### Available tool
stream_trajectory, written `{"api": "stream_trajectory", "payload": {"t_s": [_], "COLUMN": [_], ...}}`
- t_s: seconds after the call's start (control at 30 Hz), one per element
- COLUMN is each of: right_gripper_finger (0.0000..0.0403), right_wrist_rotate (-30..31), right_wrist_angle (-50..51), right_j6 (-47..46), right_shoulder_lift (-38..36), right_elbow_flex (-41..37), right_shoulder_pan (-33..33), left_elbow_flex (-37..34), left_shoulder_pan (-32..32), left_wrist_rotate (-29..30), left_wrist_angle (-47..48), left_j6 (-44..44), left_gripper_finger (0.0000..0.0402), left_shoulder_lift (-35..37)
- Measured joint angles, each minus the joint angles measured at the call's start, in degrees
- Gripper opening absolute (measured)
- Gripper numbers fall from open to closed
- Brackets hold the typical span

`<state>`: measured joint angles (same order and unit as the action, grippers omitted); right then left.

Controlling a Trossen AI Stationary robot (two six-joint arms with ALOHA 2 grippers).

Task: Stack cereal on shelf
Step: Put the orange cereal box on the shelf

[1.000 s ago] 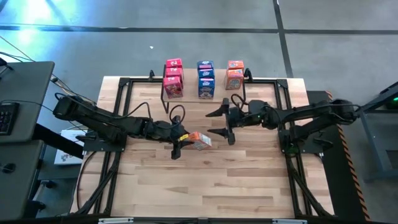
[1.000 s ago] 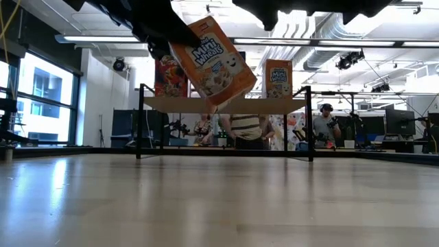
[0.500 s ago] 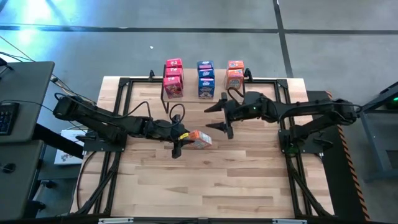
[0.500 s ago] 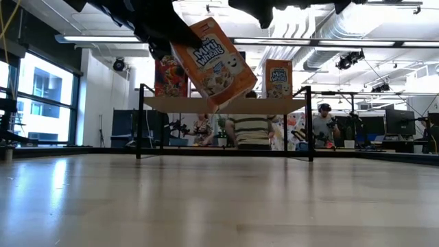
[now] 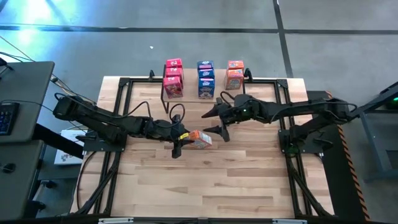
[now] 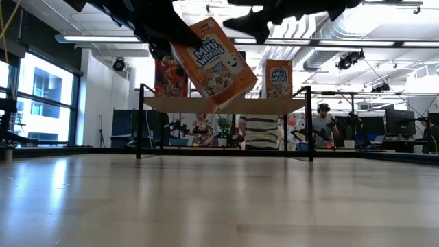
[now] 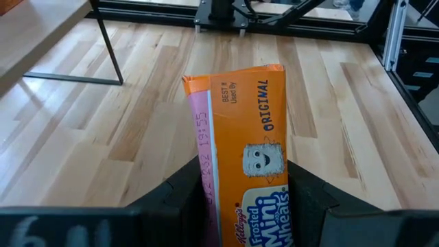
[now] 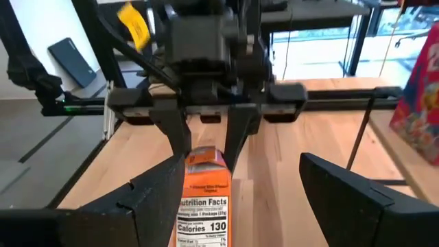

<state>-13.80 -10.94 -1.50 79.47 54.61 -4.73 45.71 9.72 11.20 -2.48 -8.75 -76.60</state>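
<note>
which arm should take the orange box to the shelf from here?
Right, probably. The right gripper is open, facing the orange box that the left gripper holds mid-table, and its arm sits nearer the shelf. The orange stack is on the right arm's side.

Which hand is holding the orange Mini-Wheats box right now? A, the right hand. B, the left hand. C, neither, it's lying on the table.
B: the left hand is shut on the orange box, held off the table, while the right hand is open nearby.
</note>
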Motion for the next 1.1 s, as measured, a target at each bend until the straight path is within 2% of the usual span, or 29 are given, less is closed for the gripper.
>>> {"api": "stream_trajectory", "payload": {"t_s": [0.4,0.6,1.1], "right_gripper_finger": [0.0281,0.0281,0.0278], "right_wrist_rotate": [-1.69,0.28,0.37], "right_wrist_angle": [-0.50,0.02,1.42], "right_j6": [0.32,0.44,-0.07], "right_shoulder_lift": [7.98,8.89,10.33], "right_elbow_flex": [3.03,3.69,3.69], "right_shoulder_pan": [1.96,3.13,3.85], "left_elbow_flex": [0.00,0.00,0.00], "left_shoulder_pan": [0.00,0.00,0.00], "left_wrist_rotate": [0.00,0.06,1.86], "left_wrist_angle": [0.13,0.28,-0.96], "left_j6": [0.00,0.00,-0.02], "left_gripper_finger": [0.0138,0.0138,0.0138], "left_shoulder_lift": [-0.02,-0.02,-0.04]}}
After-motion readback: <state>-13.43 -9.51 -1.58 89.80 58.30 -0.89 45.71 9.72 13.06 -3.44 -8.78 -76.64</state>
